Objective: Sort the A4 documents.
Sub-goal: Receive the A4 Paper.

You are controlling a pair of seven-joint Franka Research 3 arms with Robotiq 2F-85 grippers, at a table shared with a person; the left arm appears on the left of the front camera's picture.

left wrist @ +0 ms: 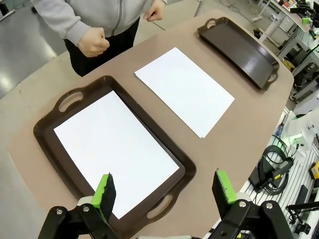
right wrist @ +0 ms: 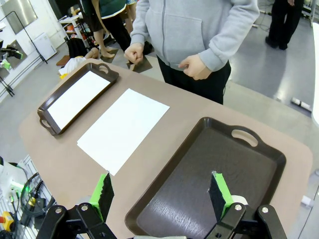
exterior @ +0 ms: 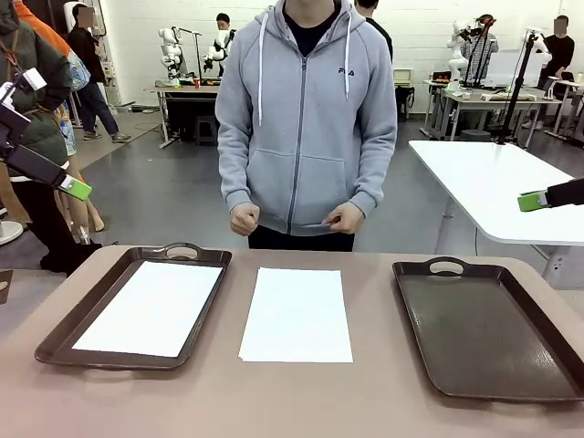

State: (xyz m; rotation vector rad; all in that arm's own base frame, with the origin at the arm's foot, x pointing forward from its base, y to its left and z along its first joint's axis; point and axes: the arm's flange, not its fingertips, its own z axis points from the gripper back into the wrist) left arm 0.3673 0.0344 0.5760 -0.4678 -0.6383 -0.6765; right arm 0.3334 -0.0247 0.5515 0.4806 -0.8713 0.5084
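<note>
left fingers (left wrist: 105, 191) and right fingers (right wrist: 218, 191) spread, empty. One sheet (exterior: 155, 306) in left tray (exterior: 94, 306), loose sheets stacked flat on counter (exterior: 292, 401), middle. Light, floppy, slick; I'd pinch a near corner.

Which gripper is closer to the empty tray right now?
The right gripper. It hangs above the empty tray, fingers open. The left gripper hangs over the other tray, which holds a white sheet, with the loose sheets lying between the trays.
</note>
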